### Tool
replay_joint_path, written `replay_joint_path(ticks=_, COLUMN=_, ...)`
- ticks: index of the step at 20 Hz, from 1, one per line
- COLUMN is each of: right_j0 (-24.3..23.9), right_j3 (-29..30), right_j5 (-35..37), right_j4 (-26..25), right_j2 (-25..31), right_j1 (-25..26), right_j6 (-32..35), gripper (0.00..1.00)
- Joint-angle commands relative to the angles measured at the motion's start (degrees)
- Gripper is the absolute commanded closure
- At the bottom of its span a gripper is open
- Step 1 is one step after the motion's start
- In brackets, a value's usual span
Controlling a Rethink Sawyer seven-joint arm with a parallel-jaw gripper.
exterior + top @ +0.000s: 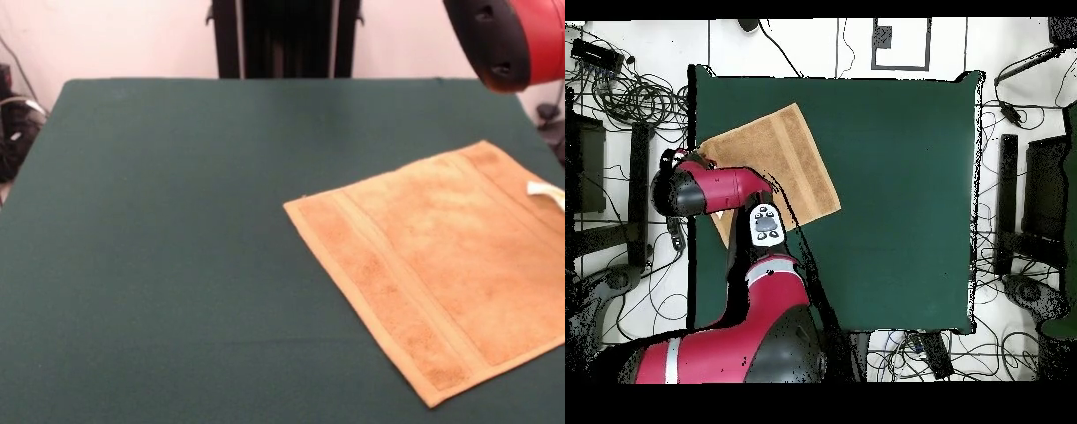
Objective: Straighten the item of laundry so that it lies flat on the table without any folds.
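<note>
- Terry cloth, orange-tan and nubbly, makes up the towel (441,265); it is roughly square, with darker woven border bands running along two opposite sides and a paler hem at the edges.
- Dark green felt-like cloth covers the table (168,247), a large rectangle far bigger than the towel and bare over most of its surface.
- Red and black hard casing shows on the arm (715,190): in the front view only a rounded red-and-black joint enters at the upper right corner, above the towel's far corner.
- From overhead the arm lies across the towel's edge nearest the robot and hides part of it; a small grey panel with buttons sits on the arm just beside the cloth.
- Claw: the overhead view shows part of it at the towel's edge, ordered closed and just above the table.
- Around the table, on the pale floor, lie tangles of black cables (625,95) and dark stands; a black upright column (287,37) rises behind the table's far edge in the front view.
- Where it lies: in the front view the towel sits at the table's right side, turned at an angle, its right part cut off by the picture's edge.
- How it looks: spread open and flat, with no visible folds; a small white tag (547,193) sits by its far right edge.
</note>
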Motion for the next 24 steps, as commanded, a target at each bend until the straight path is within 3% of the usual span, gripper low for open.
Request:
replay_joint_path(ticks=1, right_j0=4.01, right_j3=1.87, right_j5=12.39, right_j4=4.87, right_j2=1.13, right_j1=0.02, right_j6=8.61, gripper=0.00)
replay_joint_path(ticks=8, right_j0=6.52, right_j3=-1.44, right_j5=11.78, right_j4=6.14, right_j2=-3.57, right_j1=0.72, right_j6=10.05, gripper=0.00)
replay_joint_path(ticks=15, right_j0=6.92, right_j3=-0.20, right_j5=10.47, right_j4=5.80, right_j2=-4.99, right_j1=0.25, right_j6=8.94, gripper=0.00)
replay_joint_path(ticks=18, right_j0=6.48, right_j3=8.13, right_j5=9.26, right_j4=2.86, right_j2=-9.72, right_j1=-4.64, right_j6=8.90, gripper=0.00)
replay_joint_path(ticks=24, right_j0=2.04, right_j3=18.23, right_j5=4.89, right_j4=-1.68, right_j2=-9.30, right_j1=-8.94, right_j6=5.37, gripper=0.00)
